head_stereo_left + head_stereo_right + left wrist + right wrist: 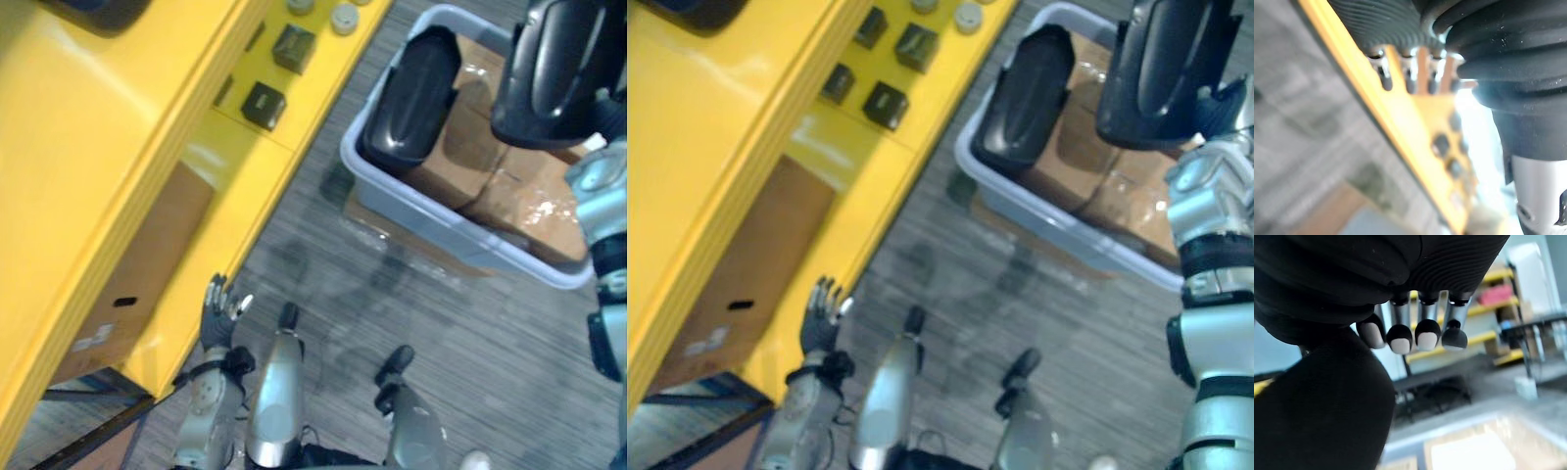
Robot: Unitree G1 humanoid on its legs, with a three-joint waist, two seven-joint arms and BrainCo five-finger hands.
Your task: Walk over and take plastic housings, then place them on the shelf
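Note:
My right hand (pixel 1218 106) is raised at the far right, its fingers (pixel 1400 335) curled over a large black plastic housing (pixel 556 69) that hangs above the grey bin (pixel 431 220). A second black housing (pixel 416 93) lies in the bin's left end. The yellow shelf (pixel 98 147) runs along the left. My left hand (pixel 217 313) hangs low beside the shelf's lower edge, fingers (pixel 1410 78) straight and holding nothing.
Small dark boxes (pixel 263 105) and round grey parts (pixel 343 18) sit on the shelf's lower board. A cardboard box (pixel 137 274) stands on the same level. Taped cardboard boxes (pixel 509 186) fill the bin's floor. Grey carpet lies between shelf and bin.

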